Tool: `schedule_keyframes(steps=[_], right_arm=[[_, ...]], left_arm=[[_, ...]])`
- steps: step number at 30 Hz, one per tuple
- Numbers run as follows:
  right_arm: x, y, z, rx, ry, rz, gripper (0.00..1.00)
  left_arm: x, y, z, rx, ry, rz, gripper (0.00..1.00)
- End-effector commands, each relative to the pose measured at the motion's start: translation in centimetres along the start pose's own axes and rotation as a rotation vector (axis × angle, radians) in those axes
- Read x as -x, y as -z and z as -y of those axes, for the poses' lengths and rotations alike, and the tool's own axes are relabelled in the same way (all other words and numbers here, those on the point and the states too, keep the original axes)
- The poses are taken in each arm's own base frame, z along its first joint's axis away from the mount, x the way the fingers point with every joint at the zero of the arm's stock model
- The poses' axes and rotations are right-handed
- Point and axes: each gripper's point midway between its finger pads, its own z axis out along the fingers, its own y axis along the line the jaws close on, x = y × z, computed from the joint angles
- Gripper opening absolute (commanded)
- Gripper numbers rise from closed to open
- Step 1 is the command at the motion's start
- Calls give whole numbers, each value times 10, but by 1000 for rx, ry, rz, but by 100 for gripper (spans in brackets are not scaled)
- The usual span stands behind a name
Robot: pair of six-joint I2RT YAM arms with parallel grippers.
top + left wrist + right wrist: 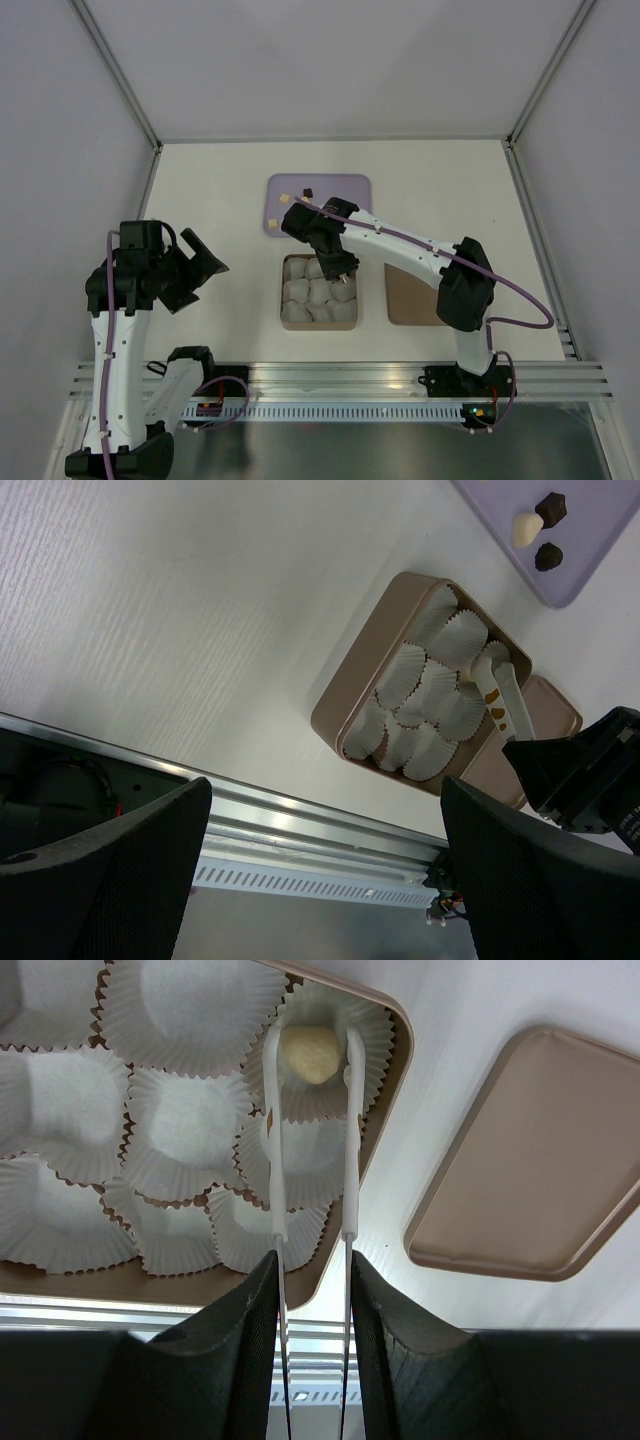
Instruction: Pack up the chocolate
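My right gripper [312,1260] [327,243] is shut on a pair of white tongs [350,1130] [345,272]. Between the tong tips sits a pale round chocolate [310,1053], down in the corner paper cup [375,1030] of the tan box [319,323] [350,680]. The other cups I can see in the box hold nothing. On the lilac tray [345,190] lie more chocolate pieces, both tan [285,198] [527,526] and dark [307,191] [548,556]. My left gripper [203,265] [325,790] hangs open and holds nothing, left of the box.
The flat brown lid [408,295] [540,1160] lies right of the box. A metal rail [330,378] runs along the near table edge. White walls stand on three sides.
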Motion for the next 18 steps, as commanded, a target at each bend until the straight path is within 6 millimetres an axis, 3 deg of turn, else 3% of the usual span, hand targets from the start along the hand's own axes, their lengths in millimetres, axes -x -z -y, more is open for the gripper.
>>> schedule_keyframes(steps=[1,10,18], right_arm=[[7,34,8,30,-39,62,38],[9,49,9,69,-54,87,38],[50,92,-5,189,-82,221,37]], left_arm=[[4,7,5,-24,-20,19,100],[6,6,5,-20,-16,27,100],[6,8,7,-29,-5,29,100]])
